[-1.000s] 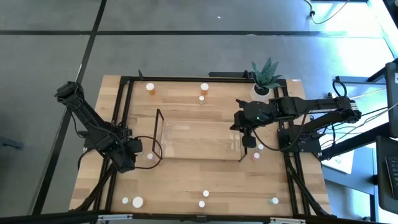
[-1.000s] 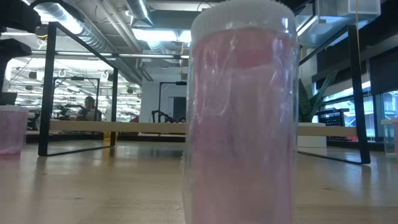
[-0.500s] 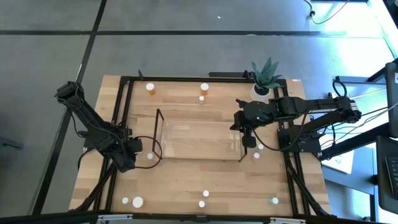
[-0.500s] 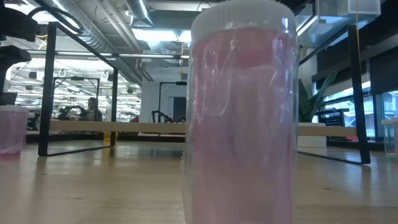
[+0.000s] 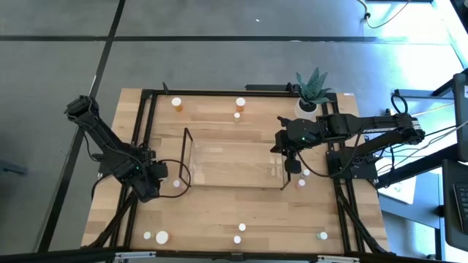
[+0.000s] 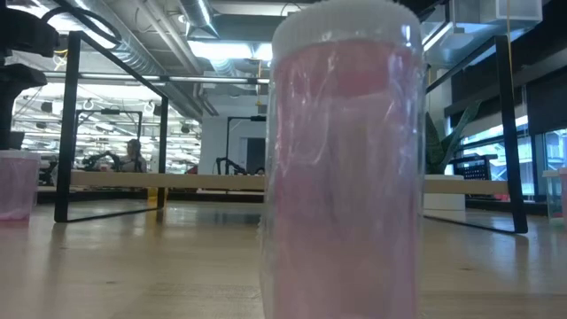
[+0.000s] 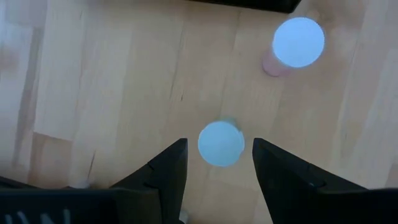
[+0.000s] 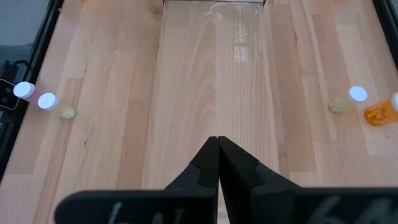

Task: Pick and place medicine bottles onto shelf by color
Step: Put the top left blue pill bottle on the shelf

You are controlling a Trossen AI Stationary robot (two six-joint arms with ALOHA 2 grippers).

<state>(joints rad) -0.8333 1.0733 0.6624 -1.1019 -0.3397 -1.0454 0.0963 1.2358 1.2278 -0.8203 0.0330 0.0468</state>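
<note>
In the left wrist view my left gripper (image 7: pixel 219 146) points down over the table's left side, open. Its two fingers stand on either side of a small white-capped medicine bottle (image 7: pixel 221 143), with a gap on each side. A pinkish bottle (image 7: pixel 298 42) stands just beyond. My right gripper (image 8: pixel 217 142) hangs shut with nothing in it, above the right end of the clear shelf (image 5: pixel 232 162), which stands mid-table. Other bottles stand scattered: orange ones (image 5: pixel 178 104) (image 5: pixel 240 104) at the far side, several along the near edge (image 5: pixel 161 237).
A potted plant (image 5: pixel 313 88) stands at the far right corner. A pinkish bottle (image 6: pixel 345 159) stands right in front of the low camera and blocks much of that view. Greenish bottles (image 8: pixel 357 94) (image 8: pixel 50 102) and an orange one (image 8: pixel 379 113) flank the shelf.
</note>
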